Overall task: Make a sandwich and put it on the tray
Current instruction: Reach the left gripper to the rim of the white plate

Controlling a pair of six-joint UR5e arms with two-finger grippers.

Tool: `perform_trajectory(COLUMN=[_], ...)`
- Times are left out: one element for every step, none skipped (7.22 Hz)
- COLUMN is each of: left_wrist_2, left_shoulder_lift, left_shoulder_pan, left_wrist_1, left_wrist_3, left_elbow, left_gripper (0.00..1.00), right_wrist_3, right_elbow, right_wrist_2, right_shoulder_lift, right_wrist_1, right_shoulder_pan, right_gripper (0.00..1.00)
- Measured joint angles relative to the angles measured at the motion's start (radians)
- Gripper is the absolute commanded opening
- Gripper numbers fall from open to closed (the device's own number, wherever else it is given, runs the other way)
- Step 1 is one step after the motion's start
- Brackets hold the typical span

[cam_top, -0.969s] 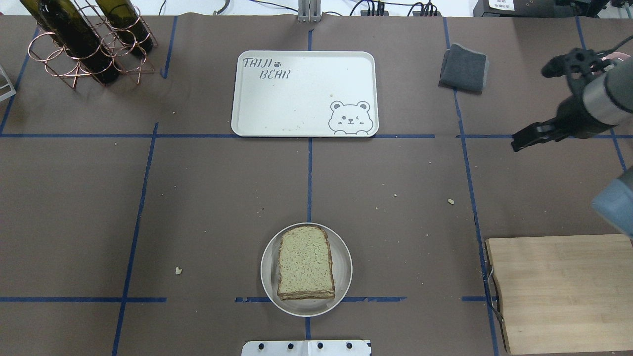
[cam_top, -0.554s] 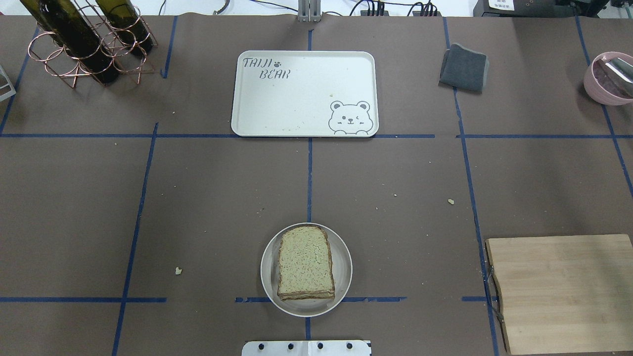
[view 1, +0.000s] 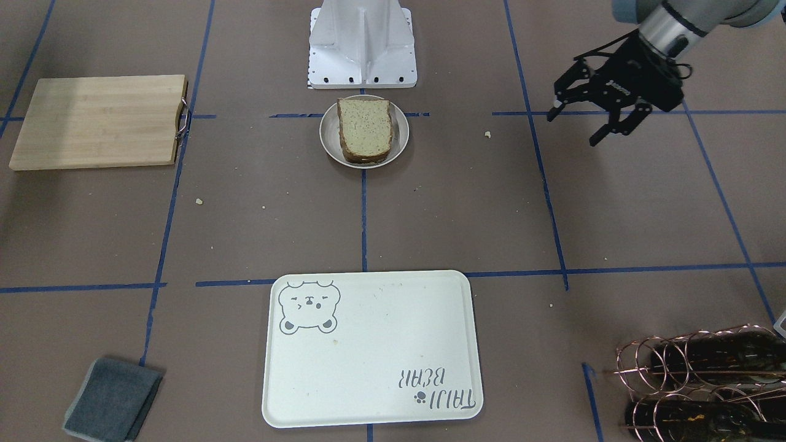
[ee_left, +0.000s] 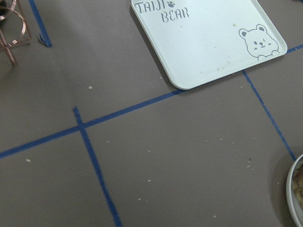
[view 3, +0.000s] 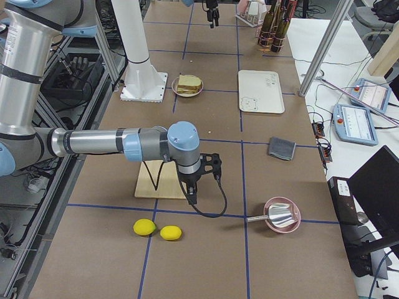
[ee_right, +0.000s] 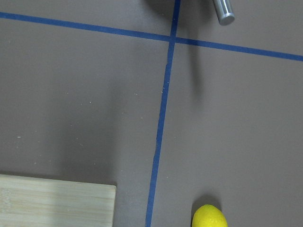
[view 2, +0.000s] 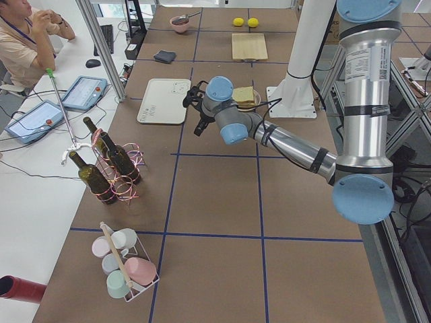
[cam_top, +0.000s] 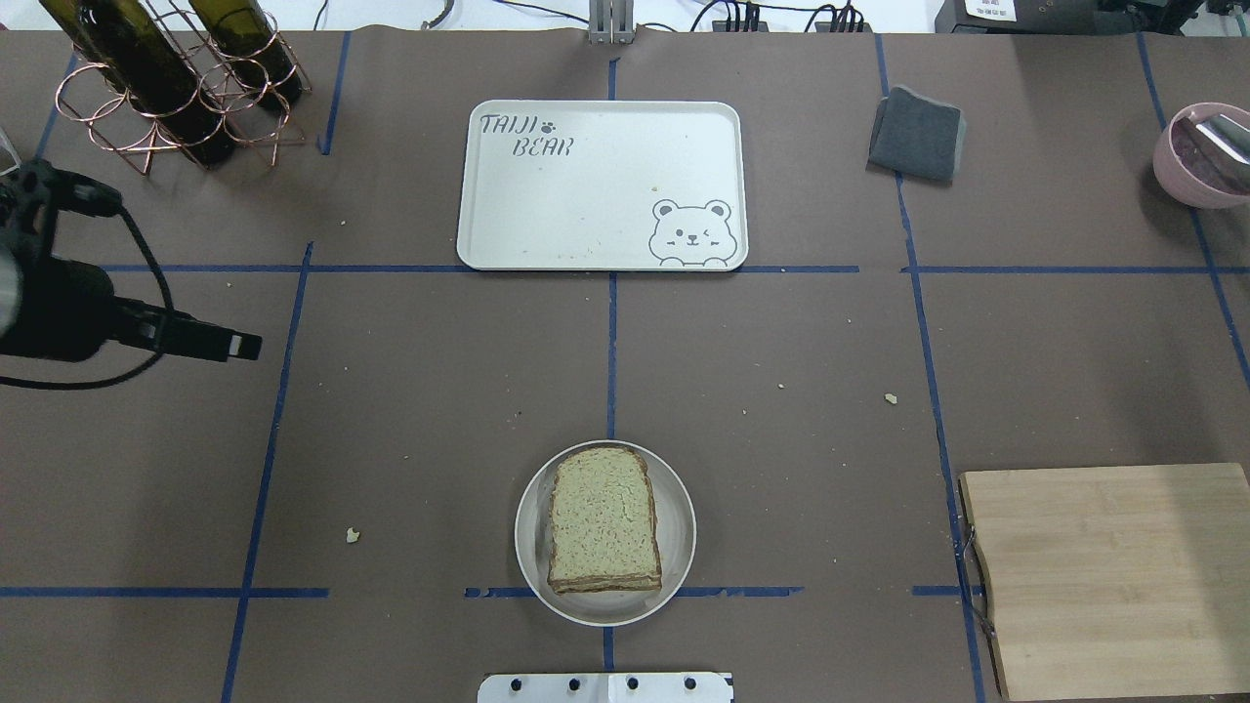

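The sandwich (cam_top: 603, 517) shows its speckled brown-crusted top slice and lies on the small round off-white dish (cam_top: 677, 566) near the table's front centre. It also shows in the front-facing view (view 1: 365, 129). The egg is hidden. The cream tray (cam_top: 586, 186) with the bear face and "TAIJI BEAR" lettering lies bare at the far centre. My left gripper (view 1: 574, 129) is open and empty, hovering over the table's left part, well left of the dish; it also shows in the overhead view (cam_top: 229, 344). My right gripper (view 3: 190, 194) shows only in the exterior right view, past the cutting board; it is open and empty.
A wooden cutting board (cam_top: 1104, 576) lies front right. A grey cloth (cam_top: 916, 134) lies right of the tray. A copper rack with wine bottles (cam_top: 166, 78) stands far left. A pink bowl with a metal scoop (cam_top: 1201, 151) sits far right. Two lemons (view 3: 156, 230) lie beyond the board.
The right arm left the overhead view at its right edge, uncovering the pink bowl. The left arm has come in from the left edge. Sandwich, dish and tray have not moved.
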Motion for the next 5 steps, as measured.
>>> perform_trajectory(left_wrist_2=[0.122,0.233,0.331,0.397,0.437], left_shoulder_lift=[-0.025,-0.051,-0.092,-0.154,-0.216], left_shoulder_pan=[0.134,0.253,0.352,0.416,0.453], left_wrist_1=[0.002,0.003,0.004,0.007,0.013], left_wrist_3=[-0.159,-0.296,-0.401,-0.464,-0.494], left_elbow=[0.001,0.007,0.037,0.095,0.157], left_gripper=[0.69,0.69,0.69,0.68,0.59], right_wrist_3=[-0.005,-0.007,-0.008,-0.009,-0.01], right_elbow=[-0.006,-0.008,-0.009,-0.009,-0.009], right_wrist_2=[0.005,0.008,0.009,0.009,0.008], right_shoulder_lift=[-0.003,-0.004,-0.005,-0.006,-0.006], right_wrist_1=[0.0,0.0,0.0,0.0,0.0], right_shoulder_pan=[0.008,0.012,0.015,0.017,0.019], right_gripper=[1.0,1.0,1.0,1.0,1.0])
